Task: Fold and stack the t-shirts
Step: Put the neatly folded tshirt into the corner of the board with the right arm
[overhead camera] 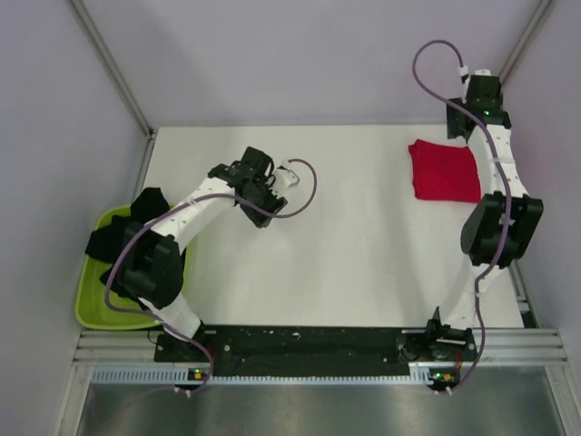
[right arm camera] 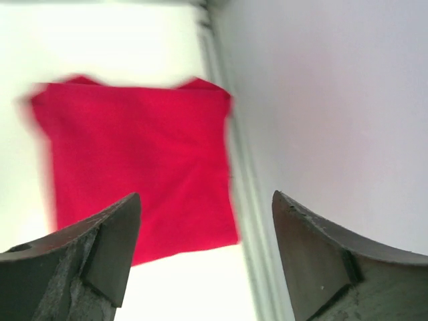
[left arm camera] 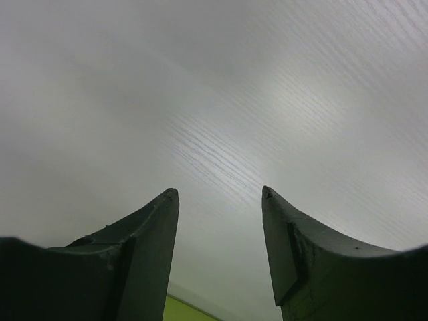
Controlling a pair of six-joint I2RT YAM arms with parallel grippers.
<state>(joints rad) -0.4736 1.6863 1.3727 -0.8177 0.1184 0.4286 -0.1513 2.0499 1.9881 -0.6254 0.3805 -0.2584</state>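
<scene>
1. From above: a white table (overhead camera: 363, 263) stands between pale lilac walls (overhead camera: 272, 54). A green tub (overhead camera: 95, 304) at the table's left edge holds black shirts (overhead camera: 150, 204), partly hidden by the left arm (overhead camera: 195, 213). The red shirt (overhead camera: 444, 170) lies folded into a square near the far right corner.
2. Left wrist: the left gripper (left arm camera: 219, 192) is partly open and empty over bare table.
3. Right wrist: the right gripper (right arm camera: 206, 195) is spread wide and empty above the blurred red shirt, by the right edge.

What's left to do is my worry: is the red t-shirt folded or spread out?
Folded: the red t-shirt lies flat on the table as a compact, roughly square pad, no sleeves spread out.
</scene>
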